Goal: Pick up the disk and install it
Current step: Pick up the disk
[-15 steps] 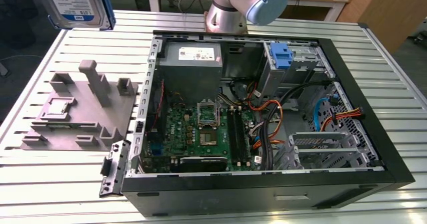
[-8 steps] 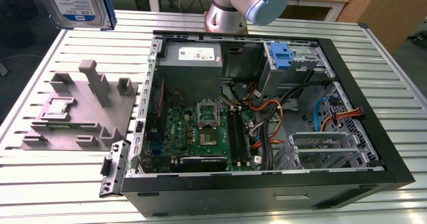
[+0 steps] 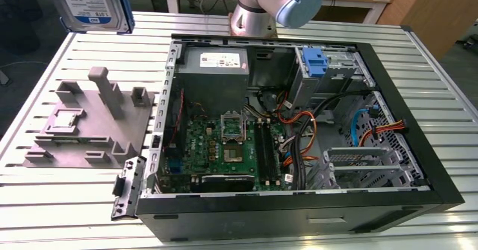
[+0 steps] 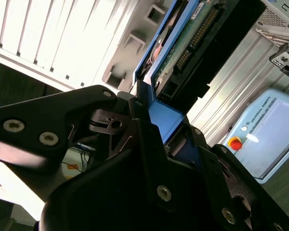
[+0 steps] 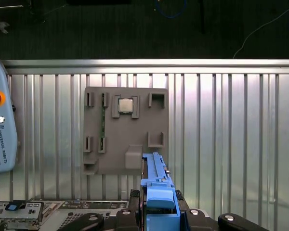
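1. An open computer case point(image 3: 299, 212) lies on its side on a slatted metal table point(image 3: 67, 205).
2. Inside the case, a green circuit board point(image 3: 224, 149) covers the floor toward the exterior view's left.
3. A grey power box point(image 3: 216, 65) with a white sticker fills the case's far corner.
4. A blue bracket point(image 3: 317, 64) stands in the case's bay, near that box.
5. Orange and black cables point(image 3: 303, 128) cross the case's middle.
6. A grey moulded holder point(image 3: 89, 121) sits just beside the case, on the exterior view's left; in the first wrist view a square chip point(image 5: 125, 106) rests in one pocket.
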{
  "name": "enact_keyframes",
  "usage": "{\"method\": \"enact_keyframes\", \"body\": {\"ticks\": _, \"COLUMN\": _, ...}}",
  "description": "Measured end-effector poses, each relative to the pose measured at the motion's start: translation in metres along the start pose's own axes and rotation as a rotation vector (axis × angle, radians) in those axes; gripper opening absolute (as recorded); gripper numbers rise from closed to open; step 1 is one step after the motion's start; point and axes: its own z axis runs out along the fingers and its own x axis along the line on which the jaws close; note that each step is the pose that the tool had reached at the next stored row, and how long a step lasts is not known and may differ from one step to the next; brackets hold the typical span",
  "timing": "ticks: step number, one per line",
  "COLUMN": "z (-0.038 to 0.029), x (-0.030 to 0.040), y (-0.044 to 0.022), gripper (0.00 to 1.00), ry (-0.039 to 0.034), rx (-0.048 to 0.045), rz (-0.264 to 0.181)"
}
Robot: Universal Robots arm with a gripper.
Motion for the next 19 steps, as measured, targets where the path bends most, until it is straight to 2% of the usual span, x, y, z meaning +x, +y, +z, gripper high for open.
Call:
{"method": "enact_keyframes", "body": {"ticks": 6, "z": 0.0001, "x": 0.0, "y": -0.0056, "gripper": 0.37, "ry": 0.0001, "rx": -0.0001, "rz": 0.0}}
{"method": "enact_keyframes", "body": {"ticks": 19, "z": 0.0001, "x": 0.0029, "y": -0.0058, "gripper": 0.37, "ry": 0.0019, "rx": 0.0, "rz": 0.0}}
